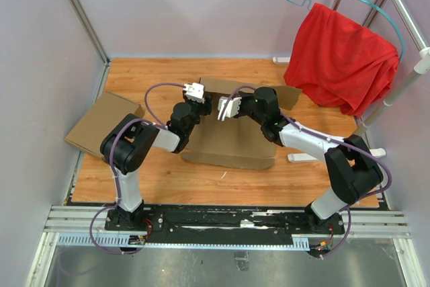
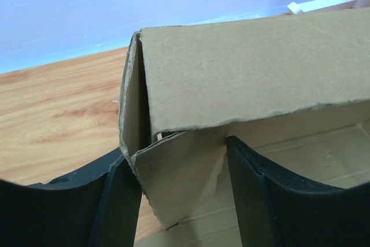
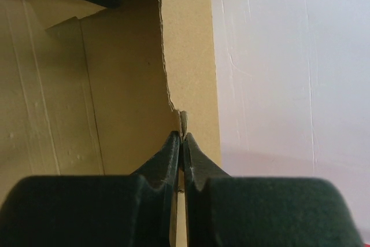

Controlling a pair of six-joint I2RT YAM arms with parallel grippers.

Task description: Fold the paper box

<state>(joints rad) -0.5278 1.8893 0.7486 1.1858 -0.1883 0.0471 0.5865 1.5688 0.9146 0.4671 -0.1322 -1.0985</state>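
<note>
The paper box (image 1: 235, 138) lies in the middle of the wooden table as a brown cardboard piece, its back wall raised. My left gripper (image 1: 200, 100) is at the box's back left corner. In the left wrist view its black fingers (image 2: 254, 195) stand apart on either side of a folded corner flap (image 2: 179, 183), with the raised wall (image 2: 248, 73) above it. My right gripper (image 1: 226, 109) faces it from the right. In the right wrist view that gripper (image 3: 182, 137) is shut on the thin upper edge of the cardboard wall (image 3: 191, 56).
A lighter tan cardboard box (image 1: 104, 126) sits closed at the table's left edge. A red cloth (image 1: 342, 58) hangs on a hanger from a white rack (image 1: 403, 11) at the back right. The rack's foot (image 1: 302, 157) lies near the paper box's right side.
</note>
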